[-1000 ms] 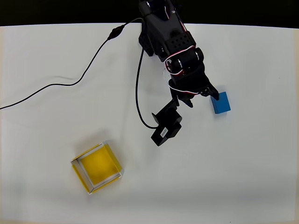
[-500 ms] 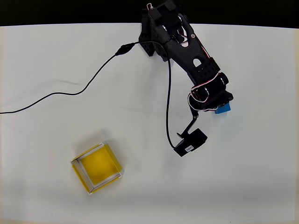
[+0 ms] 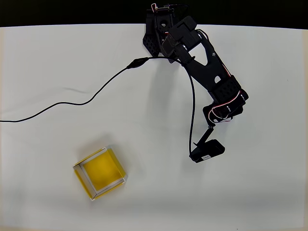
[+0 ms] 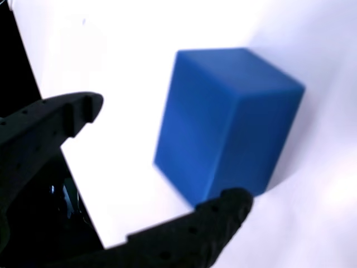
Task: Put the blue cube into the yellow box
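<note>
On the white table, blue cube upright, slightly taller than wide, between wide-spread jaws

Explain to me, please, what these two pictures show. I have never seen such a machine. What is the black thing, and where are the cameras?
The black thing is a small robot arm standing on a white table. One picture is taken from above, looking straight down. The other comes from a camera riding on the arm's wrist, so it looks along the hand. That hand has two fingers, open here, with a blue cube standing on the table just beyond their tips. Nothing is held yet. From above, the arm covers the cube. A yellow box, open on top, sits apart at the lower left. A black cable lies across the table.
</note>
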Controlling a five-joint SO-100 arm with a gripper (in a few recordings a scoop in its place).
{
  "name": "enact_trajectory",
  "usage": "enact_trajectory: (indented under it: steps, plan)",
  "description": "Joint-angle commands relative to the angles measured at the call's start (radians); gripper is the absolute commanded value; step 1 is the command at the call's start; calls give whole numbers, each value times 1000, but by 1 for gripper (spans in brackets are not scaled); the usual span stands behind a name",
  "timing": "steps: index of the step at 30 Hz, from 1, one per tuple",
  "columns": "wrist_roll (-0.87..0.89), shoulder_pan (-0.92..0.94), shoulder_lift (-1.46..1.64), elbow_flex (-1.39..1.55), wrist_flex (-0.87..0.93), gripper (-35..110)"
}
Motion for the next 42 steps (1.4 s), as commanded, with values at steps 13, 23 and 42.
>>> enact_trajectory:
  steps: [13, 23, 42]
  plan:
    - [87, -83, -124, -120, -78, 45]
    - [126, -92, -176, -115, -100, 43]
    - [163, -121, -141, -38, -112, 5]
